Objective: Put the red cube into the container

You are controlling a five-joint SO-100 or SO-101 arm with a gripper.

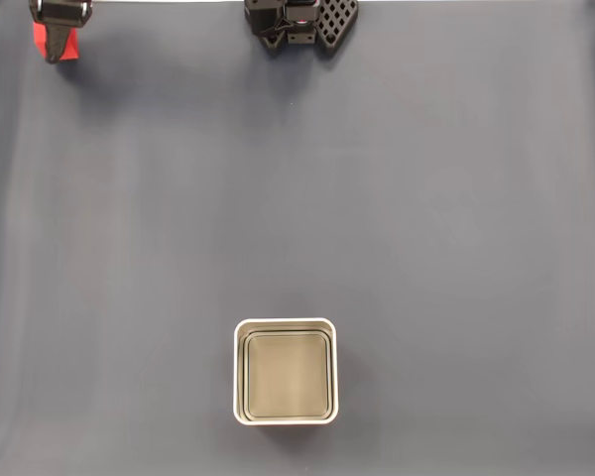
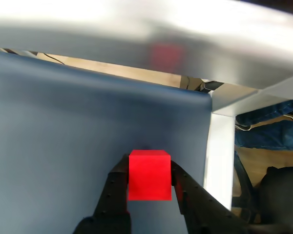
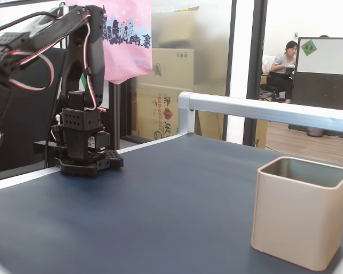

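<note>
Red cube [image 2: 149, 175] pinched in my gripper [image 2: 149, 187].
Jaws narrow, touching both its sides; its underside seems hidden (top-left mat [image 1: 426, 198] corner); container [image 1: 285, 371] well apart, near the bottom edge.

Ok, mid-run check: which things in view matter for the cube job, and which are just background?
Part of the job:
- red cube, clamped between the gripper fingers, at the mat's top-left corner in a fixed view
- container, empty, far across the mat

Just around:
- blue mat
- arm base
- metal rail
- pink bag
- cardboard boxes
- person at a desk behind glass
</note>
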